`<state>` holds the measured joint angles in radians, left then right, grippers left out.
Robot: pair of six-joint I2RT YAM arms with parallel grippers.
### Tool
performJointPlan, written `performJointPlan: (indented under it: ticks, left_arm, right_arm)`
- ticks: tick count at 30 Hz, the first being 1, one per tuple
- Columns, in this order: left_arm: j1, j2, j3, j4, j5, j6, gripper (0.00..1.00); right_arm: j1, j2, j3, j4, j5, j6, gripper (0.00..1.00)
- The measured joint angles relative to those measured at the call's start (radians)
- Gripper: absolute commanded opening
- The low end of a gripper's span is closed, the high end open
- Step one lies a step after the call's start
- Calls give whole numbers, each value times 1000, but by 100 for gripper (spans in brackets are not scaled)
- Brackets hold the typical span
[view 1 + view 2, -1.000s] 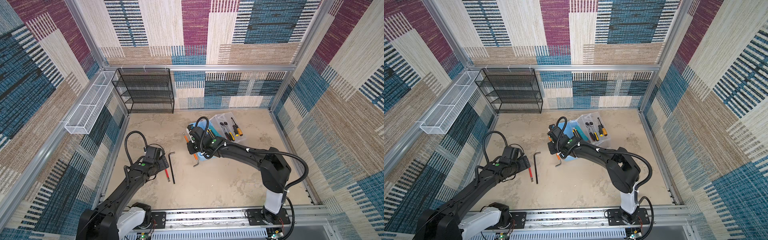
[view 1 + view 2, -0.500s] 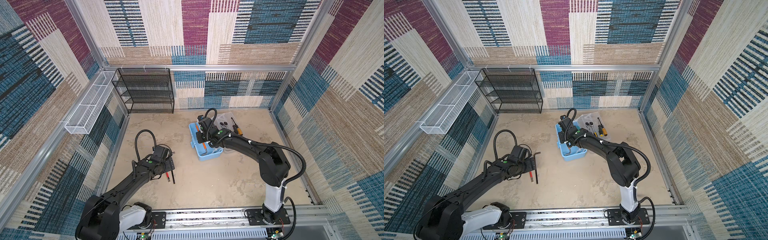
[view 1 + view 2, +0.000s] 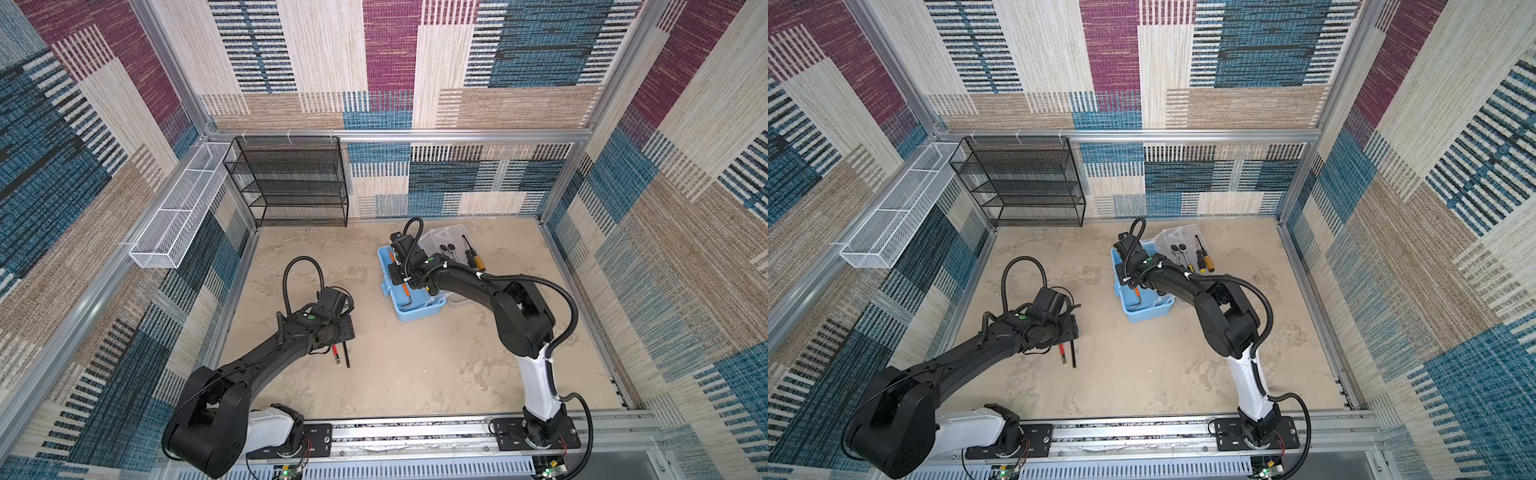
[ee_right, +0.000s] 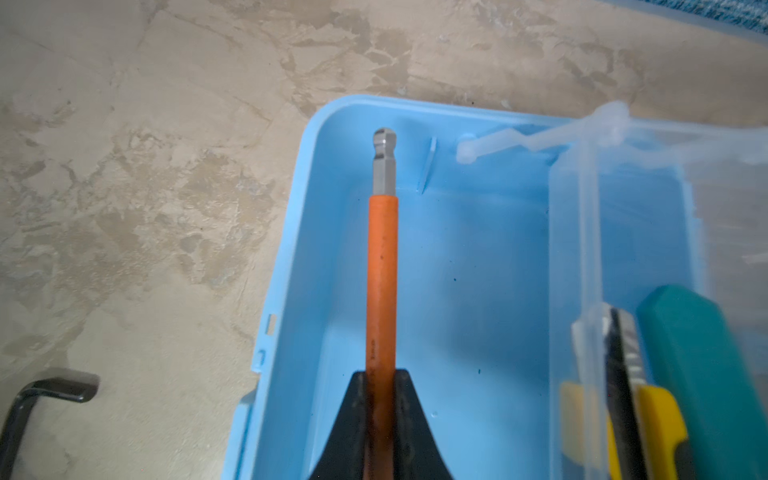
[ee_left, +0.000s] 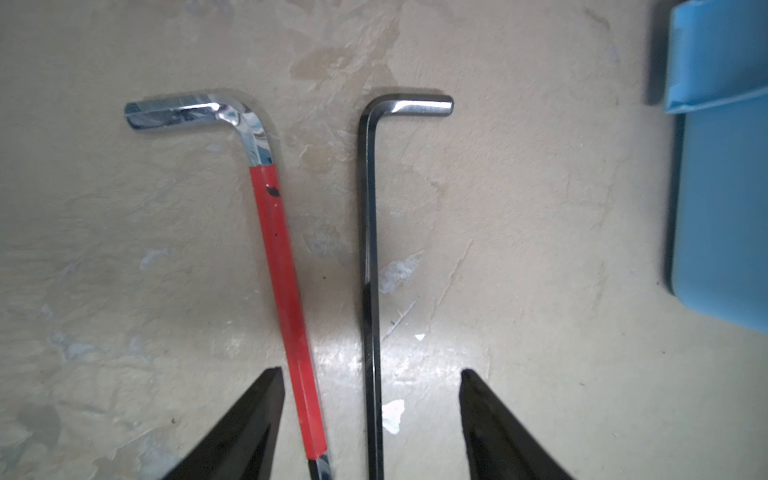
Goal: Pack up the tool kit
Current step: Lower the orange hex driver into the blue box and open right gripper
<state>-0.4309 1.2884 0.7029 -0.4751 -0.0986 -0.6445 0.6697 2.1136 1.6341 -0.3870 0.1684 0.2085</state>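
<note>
Over the toolbox (image 4: 478,291), right gripper (image 4: 381,374) clamps orange hex key (image 4: 382,270); left gripper (image 5: 370,370), jaws apart, straddles red hex key (image 5: 278,249) and black hex key (image 5: 369,208).

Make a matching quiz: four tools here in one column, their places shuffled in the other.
1 orange hex key
2 red hex key
3 black hex key
4 ratchets

A in the clear lid
B on the table, short end toward the toolbox
C clamped in the right tool
D on the table, short end away from the toolbox

Pairs: 1-C, 2-D, 3-B, 4-A
</note>
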Motion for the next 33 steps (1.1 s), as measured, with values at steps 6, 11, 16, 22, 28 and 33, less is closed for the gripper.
performJointPlan:
  ticks: [6, 11, 16, 22, 28, 33]
  left_arm:
    - [-2, 23, 1, 8, 1, 5, 68]
    - [-3, 43, 13, 9, 8, 11, 63]
    - [-5, 46, 14, 11, 8, 11, 60]
    - [-10, 53, 14, 11, 8, 11, 55]
    - [-16, 69, 14, 14, 8, 11, 52]
    - [-24, 93, 24, 15, 7, 12, 46]
  right_arm:
    - [-8, 19, 0, -19, 3, 0, 17]
    - [-7, 19, -5, -21, 8, 5, 24]
    - [-6, 15, -5, -21, 5, 13, 30]
    - [-6, -20, -13, -11, -12, 23, 43]
    - [-8, -68, -18, -3, -13, 27, 51]
    - [-7, -125, -46, 31, -35, 35, 53]
